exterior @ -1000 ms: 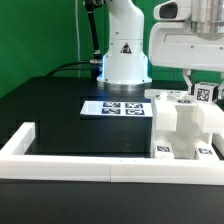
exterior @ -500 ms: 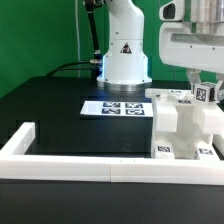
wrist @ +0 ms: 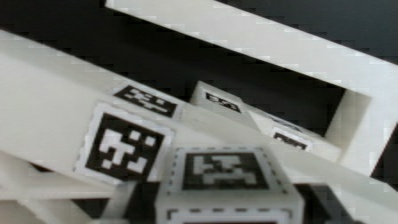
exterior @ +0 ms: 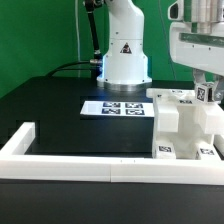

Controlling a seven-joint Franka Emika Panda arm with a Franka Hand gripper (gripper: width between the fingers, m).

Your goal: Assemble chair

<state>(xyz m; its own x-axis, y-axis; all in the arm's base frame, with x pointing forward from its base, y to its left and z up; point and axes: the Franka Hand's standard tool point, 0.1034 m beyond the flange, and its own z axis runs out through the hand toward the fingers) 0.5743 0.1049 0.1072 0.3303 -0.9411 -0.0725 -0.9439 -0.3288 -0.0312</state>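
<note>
The partly built chair (exterior: 185, 125), a white blocky body with small tags, stands at the exterior view's right. My gripper (exterior: 204, 84) hangs over its top right corner, shut on a small white tagged chair part (exterior: 203, 94) that sits at the chair's top. In the wrist view the gripper (wrist: 228, 203) has dark fingers (wrist: 146, 196) pressed on both sides of that tagged part (wrist: 222, 172). Other white tagged chair surfaces (wrist: 128, 140) lie close behind it. Whether the part is seated in the chair cannot be told.
The marker board (exterior: 118, 107) lies flat on the black table in front of the robot's white base (exterior: 124, 55). A long low white border rail (exterior: 60, 160) runs along the front and up the exterior view's left side.
The wrist body has turned in place. The held tagged part has stayed at about the same spot on the chair's top.
</note>
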